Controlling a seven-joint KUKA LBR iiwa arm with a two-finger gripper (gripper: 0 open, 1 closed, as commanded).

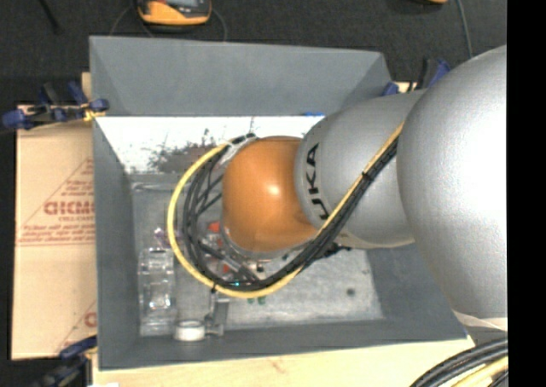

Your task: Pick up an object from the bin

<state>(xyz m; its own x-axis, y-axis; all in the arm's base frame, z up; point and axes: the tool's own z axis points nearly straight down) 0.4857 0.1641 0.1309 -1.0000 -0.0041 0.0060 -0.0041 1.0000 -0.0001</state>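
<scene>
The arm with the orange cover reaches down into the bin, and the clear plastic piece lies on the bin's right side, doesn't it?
Not quite. The camera view shows the clear plastic piece on the left side of the bin, left of the orange cover. The arm does reach down into the bin.

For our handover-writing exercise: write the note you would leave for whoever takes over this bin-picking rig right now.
Tool: low in the bin, under the arm's orange cover, over the left-middle of the floor. Open or shut cannot be told.
Things: clear plastic pieces lie along the floor's left side. A white round cap lies near the bin floor's lower-left corner, with a small grey piece beside it.
Done: the arm is down in the bin; nothing is seen held.
Left: grasp one thing and lift it out.
</scene>
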